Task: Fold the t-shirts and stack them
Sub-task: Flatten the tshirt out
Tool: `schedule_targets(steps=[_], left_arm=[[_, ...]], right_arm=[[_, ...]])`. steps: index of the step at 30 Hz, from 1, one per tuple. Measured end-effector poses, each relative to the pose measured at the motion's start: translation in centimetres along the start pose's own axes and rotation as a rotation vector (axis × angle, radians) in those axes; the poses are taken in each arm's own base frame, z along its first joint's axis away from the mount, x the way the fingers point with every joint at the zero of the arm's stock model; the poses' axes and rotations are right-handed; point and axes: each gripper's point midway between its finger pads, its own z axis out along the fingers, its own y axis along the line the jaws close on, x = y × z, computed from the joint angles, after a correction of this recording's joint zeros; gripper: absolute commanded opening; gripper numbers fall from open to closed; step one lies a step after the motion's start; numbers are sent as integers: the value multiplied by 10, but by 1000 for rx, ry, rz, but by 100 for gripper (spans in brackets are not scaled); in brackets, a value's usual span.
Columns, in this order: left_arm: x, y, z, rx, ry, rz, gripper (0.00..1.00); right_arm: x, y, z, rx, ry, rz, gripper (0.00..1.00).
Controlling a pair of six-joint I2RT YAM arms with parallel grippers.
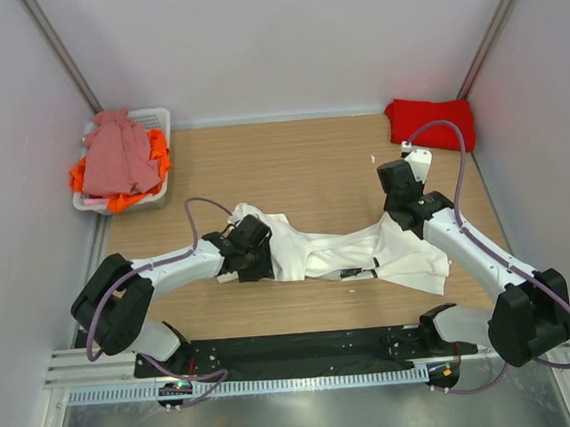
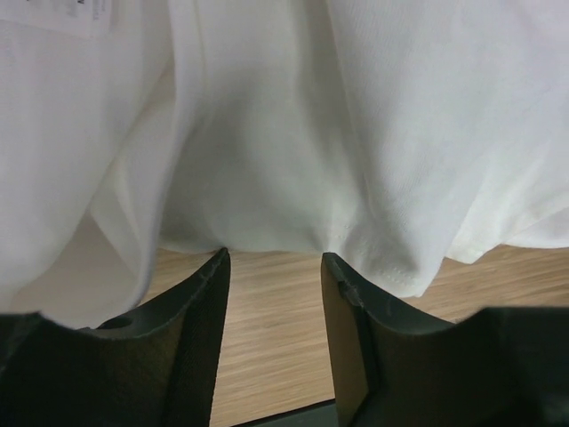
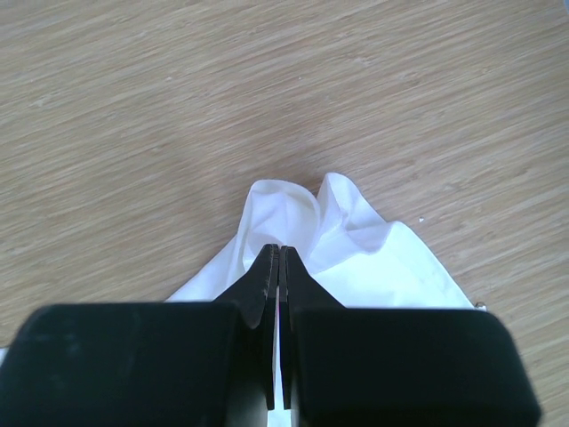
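- The white t-shirt (image 1: 317, 255) is lying crumpled across the near middle of the worktop (image 1: 311, 163), running from one arm to the other.
- The cloth is narrowing to a bunched waist between the two arms and spreading wider at each end.
- The right end effector (image 3: 280, 251) is sitting closed, its two tips pressed together and pinching a gathered fold of the white t-shirt at the shirt's right end.
- A small puff of white cloth is bulging just past those closed tips, well above the wood.
- The left end effector (image 2: 273, 256) is standing open at the shirt's left end, its dark fingers (image 2: 200, 329) held apart with bare wood showing between them.
- The hem of the white cloth is hanging right at those fingertips. Nothing is being gripped there.
- The red t-shirt (image 1: 432, 124) is lying folded in the far right corner, well apart from the white one.
- The basket (image 1: 158, 116) is sitting in the far left corner.
- The pink t-shirt (image 1: 117, 156) is heaped on top in it, and the orange t-shirt (image 1: 124, 200) is spilling over its near rim.
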Motion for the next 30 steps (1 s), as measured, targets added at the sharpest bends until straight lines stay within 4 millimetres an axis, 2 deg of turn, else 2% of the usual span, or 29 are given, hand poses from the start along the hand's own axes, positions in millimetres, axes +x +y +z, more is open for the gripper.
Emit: schedule_targets(steps=[8, 11, 12, 15, 16, 18, 20, 21, 27, 30], left_arm=[[-6, -6, 2, -7, -9, 8, 59], [-7, -8, 3, -17, -24, 22, 58], [-7, -8, 4, -24, -27, 26, 55], [-11, -10, 8, -38, -39, 36, 39], [-11, -10, 8, -43, -41, 41, 29], [-13, -10, 11, -55, -47, 42, 22], [-15, -10, 12, -61, -53, 46, 3], [-15, -10, 12, -63, -54, 45, 0], [-15, -10, 12, -70, -59, 49, 0], [-10, -5, 4, -107, -50, 63, 0]], right_arm=[[-4, -1, -5, -12, -14, 12, 1], [-1, -2, -4, -10, -9, 8, 1], [0, -2, -4, -9, -7, 7, 1], [4, -3, -3, -8, 1, 2, 1], [4, -3, -3, -8, 3, 2, 1], [4, -3, -3, -12, 3, 2, 1], [4, -2, -4, -13, 3, 3, 1], [4, -2, -4, -14, 2, 4, 1], [3, -2, -5, -19, 0, 7, 1], [3, -3, -10, -31, 4, 10, 1]])
